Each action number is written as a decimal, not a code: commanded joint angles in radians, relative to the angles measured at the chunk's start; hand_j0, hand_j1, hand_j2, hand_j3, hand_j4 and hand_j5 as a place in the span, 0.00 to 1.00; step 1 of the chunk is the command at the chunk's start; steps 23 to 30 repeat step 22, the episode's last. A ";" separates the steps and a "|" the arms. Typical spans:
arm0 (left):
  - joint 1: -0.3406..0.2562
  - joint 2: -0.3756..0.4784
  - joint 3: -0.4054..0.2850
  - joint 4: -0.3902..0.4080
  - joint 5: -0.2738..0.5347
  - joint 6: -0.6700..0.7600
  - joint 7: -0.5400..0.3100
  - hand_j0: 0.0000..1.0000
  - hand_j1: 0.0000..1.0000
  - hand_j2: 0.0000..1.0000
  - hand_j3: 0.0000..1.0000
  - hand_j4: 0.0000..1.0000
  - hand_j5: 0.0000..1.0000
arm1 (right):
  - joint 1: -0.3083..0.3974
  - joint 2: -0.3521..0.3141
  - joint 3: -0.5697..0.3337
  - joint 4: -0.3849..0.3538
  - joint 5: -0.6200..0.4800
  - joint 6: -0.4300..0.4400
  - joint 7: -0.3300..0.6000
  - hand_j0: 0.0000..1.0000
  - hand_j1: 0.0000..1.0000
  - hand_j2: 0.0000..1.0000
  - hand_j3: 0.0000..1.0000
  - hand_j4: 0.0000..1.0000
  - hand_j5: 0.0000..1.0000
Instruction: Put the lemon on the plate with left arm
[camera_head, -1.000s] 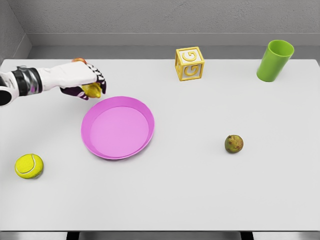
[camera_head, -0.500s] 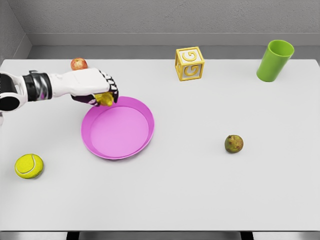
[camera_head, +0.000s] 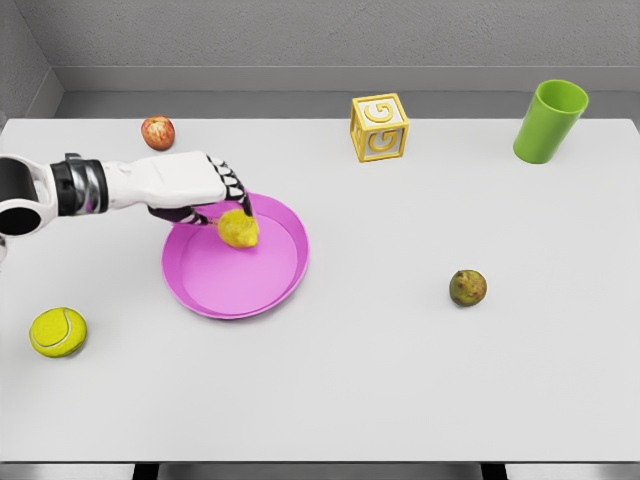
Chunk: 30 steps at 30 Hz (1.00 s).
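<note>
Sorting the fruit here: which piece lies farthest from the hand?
The brownish-green pear, alone right of the plate. The apple and lemon sit near the left hand.

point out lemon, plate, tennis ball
lemon (camera_head: 238, 229), head view, middle of its yellow skin.
plate (camera_head: 270, 285), head view, bare pink floor near the lower right rim.
tennis ball (camera_head: 58, 332), head view, centre of the ball.

The lemon (camera_head: 238, 230) is small, yellow and slightly lumpy, and lies inside the plate (camera_head: 262, 287) in its far part, near the rim. The plate is round, magenta-pink with a low raised rim, and sits flat on the white worktop (camera_head: 400, 380), left of the middle. Whether the lemon rests fully on the plate's floor cannot be told.
</note>
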<state>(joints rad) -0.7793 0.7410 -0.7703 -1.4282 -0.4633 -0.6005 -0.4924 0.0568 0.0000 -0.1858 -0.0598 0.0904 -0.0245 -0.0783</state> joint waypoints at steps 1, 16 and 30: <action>0.000 0.060 0.042 -0.005 0.006 0.041 0.002 0.99 0.99 0.99 0.99 0.99 0.99 | 0.000 0.000 0.000 0.000 0.000 0.000 0.000 1.00 1.00 1.00 1.00 1.00 1.00; 0.242 0.233 0.269 0.127 0.132 0.146 0.003 1.00 1.00 1.00 1.00 1.00 1.00 | 0.000 0.000 0.000 0.000 0.000 0.000 0.000 1.00 1.00 1.00 1.00 1.00 1.00; 0.244 0.230 0.269 0.098 0.135 0.146 0.000 1.00 1.00 1.00 1.00 1.00 1.00 | 0.000 0.000 0.000 0.000 0.000 0.000 0.000 1.00 1.00 1.00 1.00 1.00 1.00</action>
